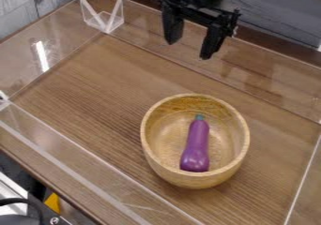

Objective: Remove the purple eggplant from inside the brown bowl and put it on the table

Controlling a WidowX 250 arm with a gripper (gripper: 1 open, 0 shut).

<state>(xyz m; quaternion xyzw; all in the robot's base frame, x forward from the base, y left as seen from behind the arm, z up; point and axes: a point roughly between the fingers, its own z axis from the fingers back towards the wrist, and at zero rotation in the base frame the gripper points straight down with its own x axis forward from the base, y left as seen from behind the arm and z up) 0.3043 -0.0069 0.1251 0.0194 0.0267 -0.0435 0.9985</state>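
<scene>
The gripper (pixel 190 43) hangs with jaws spread and empty, well apart from the brown bowl (pixel 162 126). The purple eggplant (pixel 196 145) lies inside the bowl — at about six o'clock from the gripper — its long axis running roughly twelve-to-six, stem end toward twelve.

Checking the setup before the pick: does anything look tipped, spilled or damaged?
Nothing stands out. The brown bowl sits upright on the table with the purple eggplant lying inside it, and the gripper hangs open above and behind.
</scene>
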